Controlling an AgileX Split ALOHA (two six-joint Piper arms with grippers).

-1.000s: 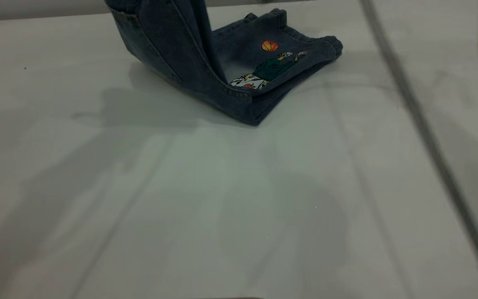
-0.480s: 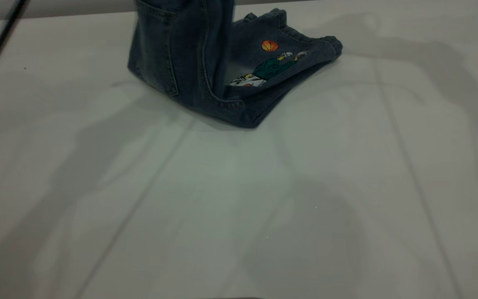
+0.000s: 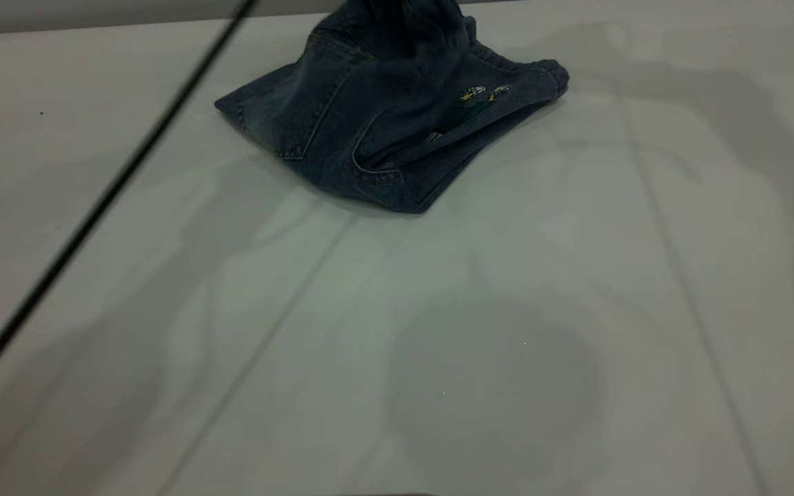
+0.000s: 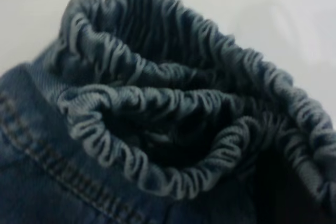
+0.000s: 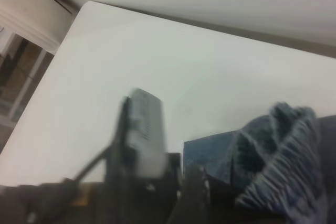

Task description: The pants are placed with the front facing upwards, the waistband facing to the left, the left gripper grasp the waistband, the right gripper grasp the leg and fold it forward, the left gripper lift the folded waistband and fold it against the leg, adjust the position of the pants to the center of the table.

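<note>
Left gripper point(image 5: 139, 145), closed on the bunched waistband point(image 4: 173, 129), draping pants point(image 3: 383, 124) over their legs.

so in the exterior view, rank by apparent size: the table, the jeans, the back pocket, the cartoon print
1. The plain white tabletop, by far the largest.
2. The small blue denim jeans.
3. The stitched back patch pocket.
4. The colourful cartoon print, mostly covered by the fold, so only a sliver shows.
</note>
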